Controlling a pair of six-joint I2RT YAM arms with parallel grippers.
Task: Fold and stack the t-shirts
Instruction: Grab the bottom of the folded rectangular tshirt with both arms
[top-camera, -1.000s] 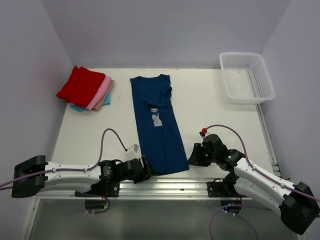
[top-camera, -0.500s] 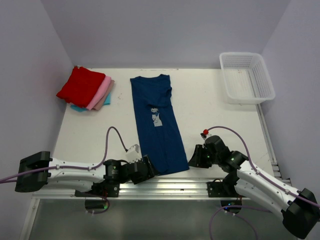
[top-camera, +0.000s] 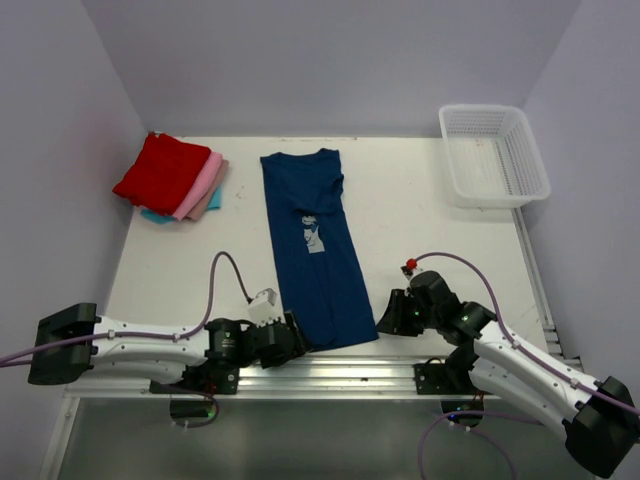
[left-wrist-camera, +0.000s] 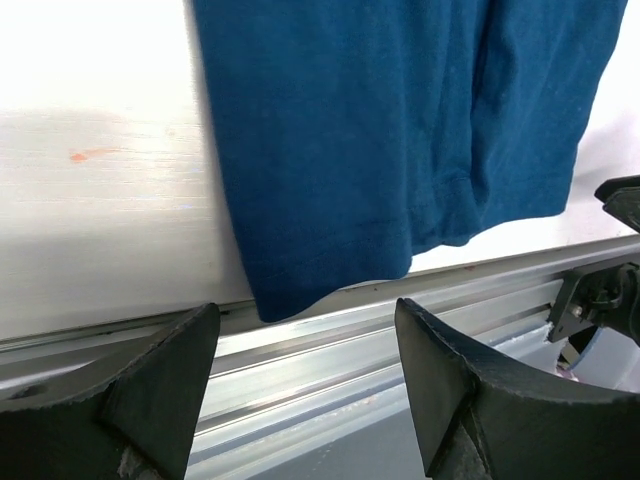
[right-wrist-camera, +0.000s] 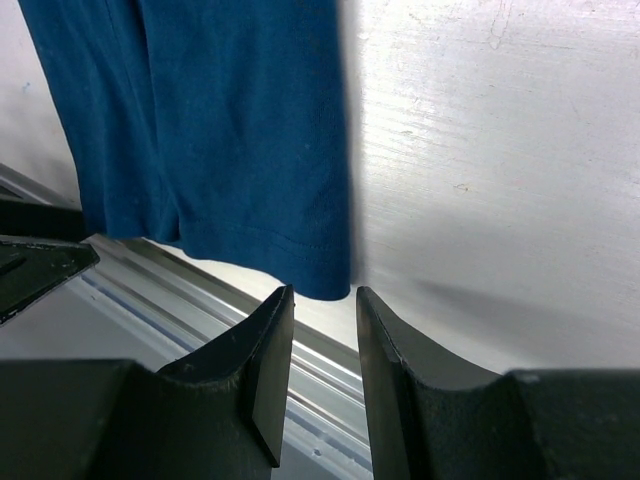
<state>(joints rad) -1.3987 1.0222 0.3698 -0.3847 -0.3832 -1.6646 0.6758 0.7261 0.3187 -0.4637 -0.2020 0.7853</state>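
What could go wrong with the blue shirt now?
The hem of the navy t-shirt lies right at the aluminum rail, so the open left gripper might scrape the rail or miss the corner. The right gripper has only a narrow gap, so it may push the cloth instead of pinching it.

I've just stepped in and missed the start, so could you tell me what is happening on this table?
Two robot arms are folding t-shirts. The navy t-shirt lies on the table, already folded lengthwise into a long strip, hem toward the arms. The left gripper, wide open, sits at the hem's left corner. The right gripper, jaws narrowly apart, sits at the right corner. Neither holds cloth. A stack of folded red, pink and teal shirts lies far left, and a white basket stands far right.
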